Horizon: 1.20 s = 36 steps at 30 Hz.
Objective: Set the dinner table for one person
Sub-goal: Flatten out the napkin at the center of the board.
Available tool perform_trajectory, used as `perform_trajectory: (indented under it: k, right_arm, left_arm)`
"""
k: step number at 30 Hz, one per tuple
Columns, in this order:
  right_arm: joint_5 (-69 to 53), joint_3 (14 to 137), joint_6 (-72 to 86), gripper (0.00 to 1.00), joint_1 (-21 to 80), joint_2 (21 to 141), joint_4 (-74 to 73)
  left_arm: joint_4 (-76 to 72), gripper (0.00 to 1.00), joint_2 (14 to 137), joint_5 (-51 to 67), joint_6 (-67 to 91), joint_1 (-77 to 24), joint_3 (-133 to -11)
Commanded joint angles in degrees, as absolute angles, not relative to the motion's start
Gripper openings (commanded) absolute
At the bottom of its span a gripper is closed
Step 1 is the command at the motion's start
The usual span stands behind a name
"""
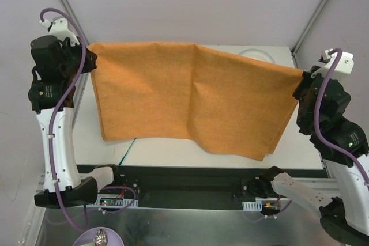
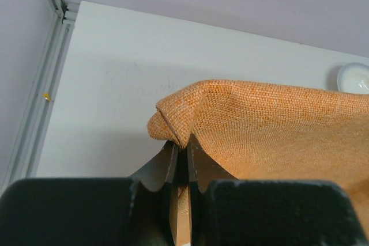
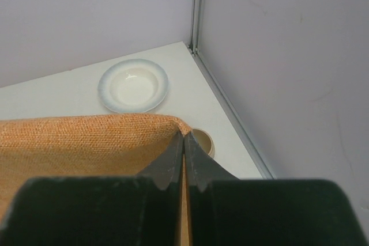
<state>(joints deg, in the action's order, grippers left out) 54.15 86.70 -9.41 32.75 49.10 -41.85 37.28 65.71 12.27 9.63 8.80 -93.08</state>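
A flat white rectangular dinner table (image 1: pixel 167 155) with metal-rail edges lies beneath two robot arms. Near its far right corner sits a shallow round bowl (image 3: pixel 134 86), glossy, cream inside with a pale blue-grey rim, and empty. Near it, what looks like a small tan cup (image 3: pixel 204 141) peeks from behind the cloth, its contents hidden. The left gripper (image 2: pixel 183 145) and right gripper (image 3: pixel 184 139) are each pinched tight on an upper corner of a coarse-woven orange cloth placemat (image 1: pixel 190 96). The placemat hangs stretched between them above the table, its lower edge sagging unevenly.
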Motion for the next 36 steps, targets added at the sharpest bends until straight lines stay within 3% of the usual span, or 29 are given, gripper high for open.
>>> perform_trajectory:
  k: [1,26,36]
  right_arm:
    - [57.6,90.0,-13.3,0.01,32.1,48.9,-36.2]
    - [60.3,95.2,-22.2,0.01,31.0,45.3,-30.9]
    - [62.1,90.0,-23.3,0.01,30.4,50.4,-25.0]
  left_arm:
    - [35.2,0.00,62.2,7.7,7.6,9.8,-97.6]
    - [37.0,0.00,47.2,-6.9,3.7,9.9,-98.2]
    - [35.3,0.00,51.8,-10.4,2.9,9.8,-95.1]
